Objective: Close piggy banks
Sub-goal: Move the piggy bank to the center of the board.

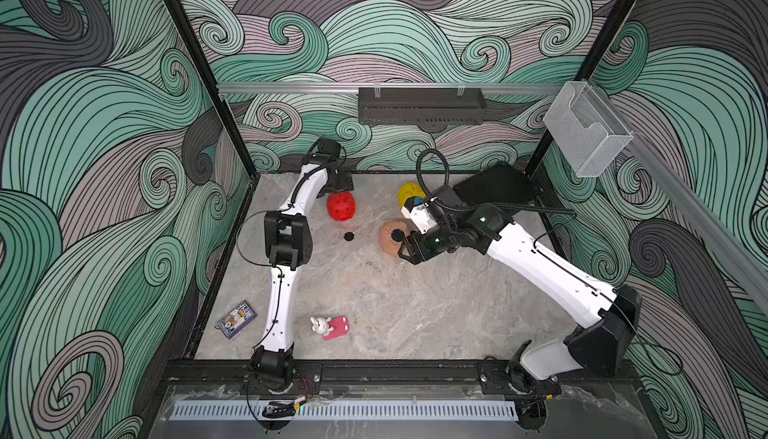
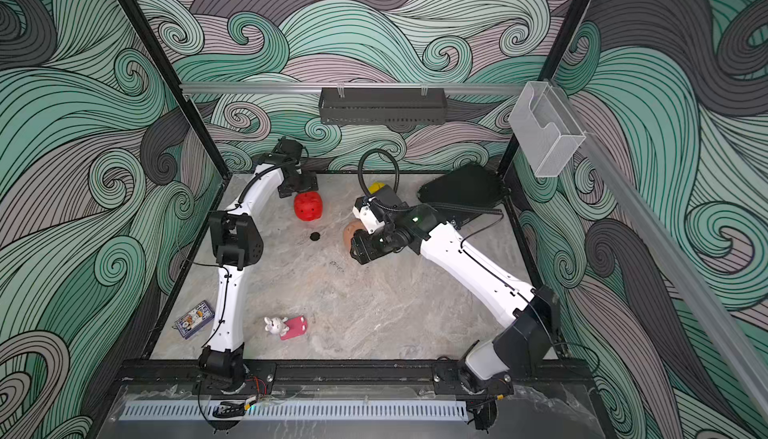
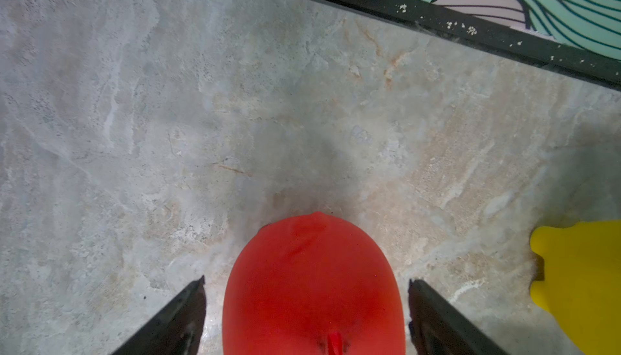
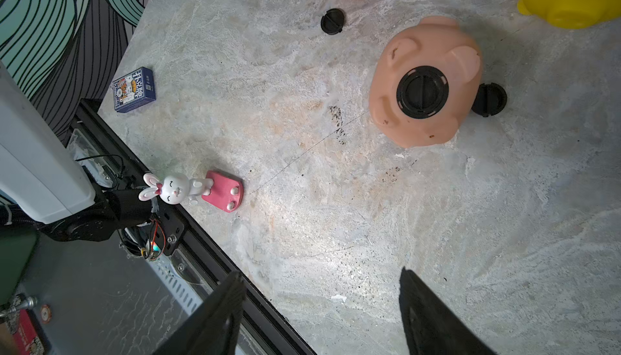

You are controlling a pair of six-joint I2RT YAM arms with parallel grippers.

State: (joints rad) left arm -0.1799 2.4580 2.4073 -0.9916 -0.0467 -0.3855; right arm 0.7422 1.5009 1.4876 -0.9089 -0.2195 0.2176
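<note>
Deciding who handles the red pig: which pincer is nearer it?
Left. The left pincer is open right at the red pig, which shows between its fingers; the right pincer is open by the peach pig, farther off.

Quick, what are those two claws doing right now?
Left gripper: open, straddling the red piggy bank, not gripping it.
Right gripper: open, holding nothing.

The left arm (image 1: 277, 304) rises from its base at the near edge, bends midway and stretches toward the far side. There the left gripper (image 3: 306, 279) points down at a slant, jaws wide apart and gripping nothing. The right arm (image 1: 540, 262) leans in from the near right corner, its wrist (image 1: 436, 241) turned toward the middle. The right gripper (image 4: 321, 272) angles downward, jaws spread and empty
</note>
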